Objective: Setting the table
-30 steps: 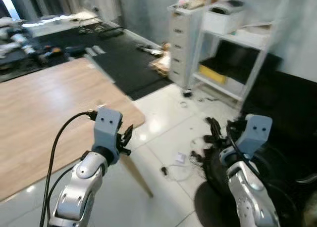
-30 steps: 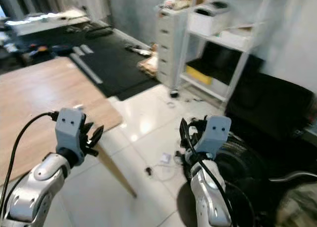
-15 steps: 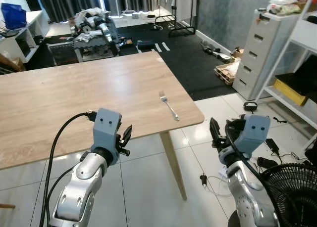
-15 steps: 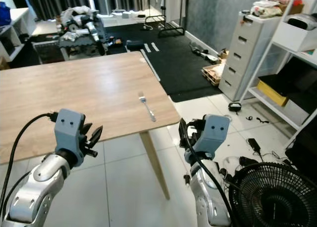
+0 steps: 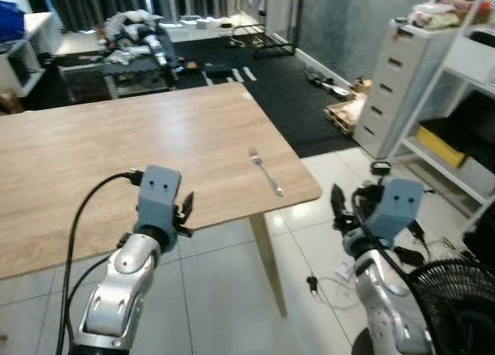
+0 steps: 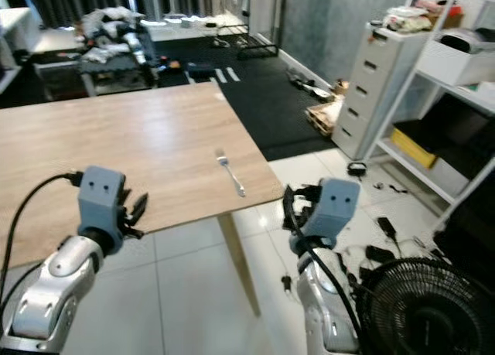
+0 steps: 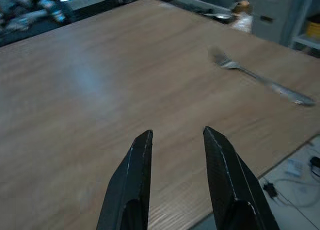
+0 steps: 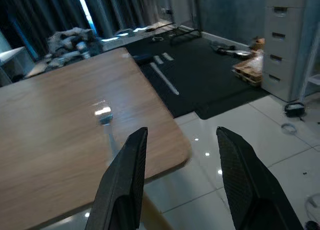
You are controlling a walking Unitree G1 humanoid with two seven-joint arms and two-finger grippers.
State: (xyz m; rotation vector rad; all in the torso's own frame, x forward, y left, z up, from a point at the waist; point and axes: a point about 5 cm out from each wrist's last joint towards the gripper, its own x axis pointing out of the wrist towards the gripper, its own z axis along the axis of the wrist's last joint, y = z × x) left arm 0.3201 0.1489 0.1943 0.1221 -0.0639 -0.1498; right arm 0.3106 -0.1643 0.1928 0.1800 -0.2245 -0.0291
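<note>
Fingers (image 7: 135,180) on left gripper (image 7: 177,135) spread, nothing between them, hovering over near edge of wooden table (image 5: 93,162). Right gripper (image 8: 181,135) fingers also apart, empty, held off the table's right end above white tile floor (image 5: 224,293). Fork (image 5: 265,170) lies flat on the tabletop near the right corner, tines pointing away from robot, well apart from both grippers. Black fan (image 6: 421,308) on floor at right. Further back: grey drawer unit (image 6: 373,84), white shelf rack (image 6: 456,100), black mat (image 6: 255,100), clutter by dark curtains.
</note>
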